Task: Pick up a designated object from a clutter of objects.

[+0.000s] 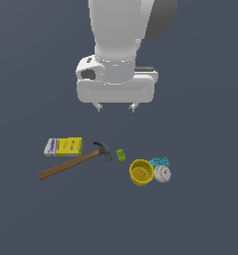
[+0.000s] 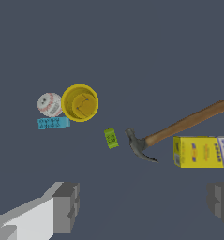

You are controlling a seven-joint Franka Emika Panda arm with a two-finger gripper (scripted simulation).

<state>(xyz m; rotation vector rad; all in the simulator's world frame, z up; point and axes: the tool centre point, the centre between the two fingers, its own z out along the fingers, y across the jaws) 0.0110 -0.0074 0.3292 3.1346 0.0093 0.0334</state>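
The small white baseball with red stitching lies on the dark grey-blue floor at the exterior view's right end of the clutter. In the wrist view the small white baseball shows curved red seam lines on a round, pale surface, and looks clearly narrower than the cup beside it.

Largest of the other things is the hammer with a brown wooden handle and dark metal head, lying flat and slanted, its head pointing toward the middle of the group. Just beyond its handle lies the flat yellow-and-white box, near the hammer; whether they touch cannot be told. The open yellow cup stands upright and touches or nearly touches the baseball on the exterior view's left of it. The small teal block lies right behind the ball, pressed close to both ball and cup. The little green block sits alone between the hammer head and the cup, apart from both.

Cup and teal block crowd two sides of the ball; its other sides are open.

The gripper hangs well above the floor, over the gap near the hammer head. Its fingers are spread wide and hold nothing.
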